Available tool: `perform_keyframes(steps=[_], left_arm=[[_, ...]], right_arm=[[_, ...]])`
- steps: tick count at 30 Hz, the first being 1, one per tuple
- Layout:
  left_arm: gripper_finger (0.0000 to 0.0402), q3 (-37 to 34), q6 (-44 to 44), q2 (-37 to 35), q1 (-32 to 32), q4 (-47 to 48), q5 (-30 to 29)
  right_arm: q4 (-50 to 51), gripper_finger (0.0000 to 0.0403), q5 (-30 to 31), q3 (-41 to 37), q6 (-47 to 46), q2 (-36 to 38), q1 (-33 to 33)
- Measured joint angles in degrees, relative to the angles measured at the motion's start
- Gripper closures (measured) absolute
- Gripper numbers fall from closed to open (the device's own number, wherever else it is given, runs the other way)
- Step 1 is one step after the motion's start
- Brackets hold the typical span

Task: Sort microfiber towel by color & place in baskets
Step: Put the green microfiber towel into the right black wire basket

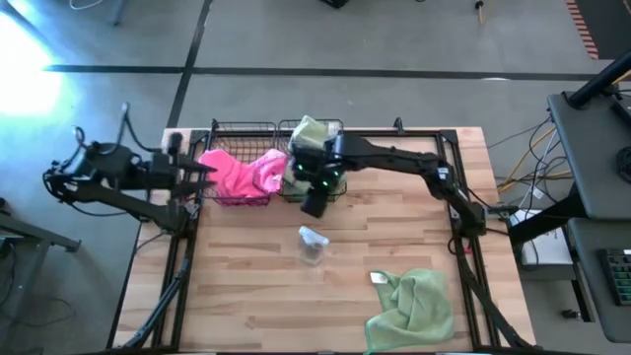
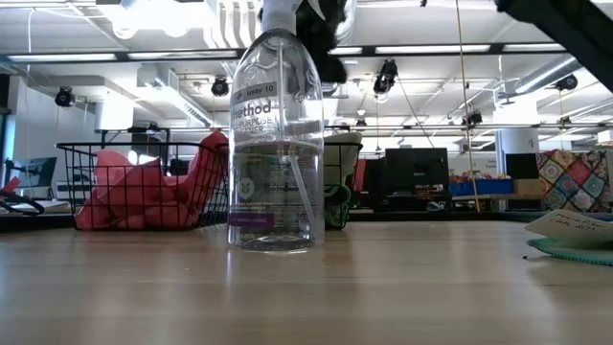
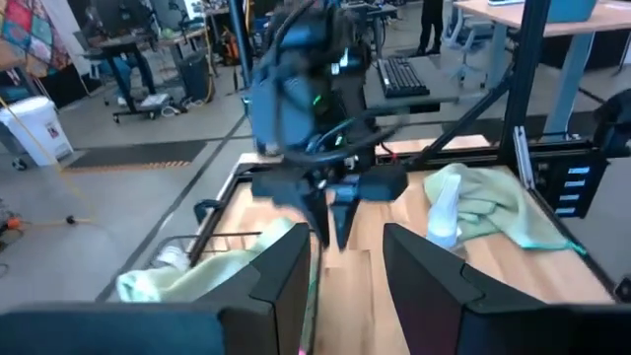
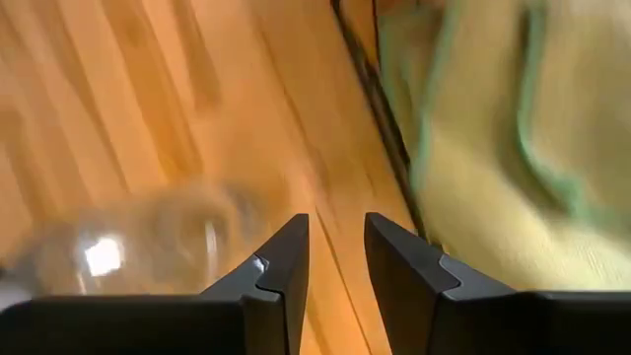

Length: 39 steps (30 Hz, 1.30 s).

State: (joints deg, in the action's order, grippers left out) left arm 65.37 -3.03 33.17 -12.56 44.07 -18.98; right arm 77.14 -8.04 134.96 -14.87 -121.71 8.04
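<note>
**Towel sort: stock on the table**

Green towel [image 1: 414, 308], loose: crumpled at the table's near right corner. Expect it light, limp and clingy; pinch a raised fold near the middle, or the edges will trail.

Left basket [image 1: 240, 129]: holds pink towels [image 1: 242, 174], one spilling over the rim.

Right basket [image 1: 333, 126]: holds a green towel [image 1: 310, 132]; the count is hard to make out under the arm.

Spray bottle [image 1: 313, 244]: stands mid-table, clear plastic, not for sorting.

Right gripper [image 4: 333, 258]: well above the wood, just beside the right basket; jaws parted, holding nothing.

Left gripper [image 3: 344, 264]: by the left basket, fingers spread, empty.
</note>
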Motion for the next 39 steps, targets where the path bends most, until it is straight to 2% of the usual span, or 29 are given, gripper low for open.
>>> perform_keyframes(steps=[5, 7, 13, 21, 26, 31, 39], left_arm=[[0.0286, -4.2, 2.6, 2.6, 0.0, -7.9, 0.0], [0.0286, -5.0, 2.6, 4.1, 0.0, -11.3, 0.6], [0.0286, -5.1, 3.0, 9.6, 0.0, -18.7, 4.9], [0.0286, -5.1, 5.3, 16.7, -0.1, -23.6, 6.0], [0.0286, -5.1, 5.3, 20.5, -0.3, -28.4, 6.7], [0.0286, -5.1, 5.3, 23.4, -0.6, -32.3, 8.0], [0.0286, -5.1, 6.6, 25.5, -1.6, -35.6, 8.0]], right_arm=[[13.1, 0.0315, 7.7, 0.0, -2.1, 3.3, -4.7], [12.4, 0.0316, 9.4, -1.1, -3.8, 5.4, -6.5], [12.8, 0.0317, 9.3, -5.4, -7.9, 11.8, -12.0], [12.9, 0.0326, 9.6, -21.8, -17.4, 20.3, -19.0], [12.7, 0.0331, 9.6, -34.1, -25.1, 24.8, -24.2], [11.2, 0.0328, 9.4, -43.2, -33.5, 28.1, -30.2], [3.0, 0.0332, 3.6, -53.8, -44.4, 31.4, -37.9]])
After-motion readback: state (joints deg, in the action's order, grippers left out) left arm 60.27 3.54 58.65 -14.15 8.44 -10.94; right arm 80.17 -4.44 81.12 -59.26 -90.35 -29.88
